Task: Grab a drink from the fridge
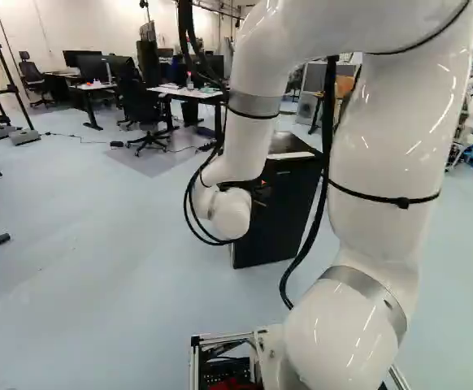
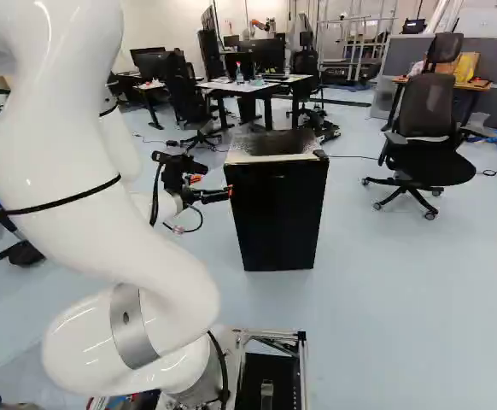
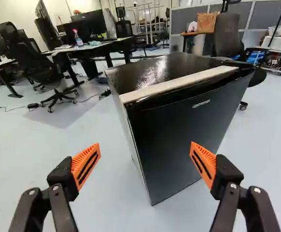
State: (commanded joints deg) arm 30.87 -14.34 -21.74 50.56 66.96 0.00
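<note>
In the right base view my gripper (image 2: 213, 186) is just beside the left edge of the black fridge (image 2: 278, 213). The wrist view has the gripper (image 3: 145, 153) wide open, nothing between its orange-padded fingers, with the fridge (image 3: 179, 137) ahead of it. One finger points toward the fridge's door front, the other toward the floor beside its side wall. The fridge door is closed, so its inside is hidden. In the left base view, my arm partly covers the fridge (image 1: 277, 215).
Behind the fridge stand desks (image 3: 99, 47) with monitors and a bottle (image 3: 78, 38). One office chair (image 2: 428, 128) is right of the fridge in the right base view; another (image 3: 34, 67) stands by the desks. Cables lie on the floor. Another robot (image 1: 472, 114) shows at the left base view's right edge.
</note>
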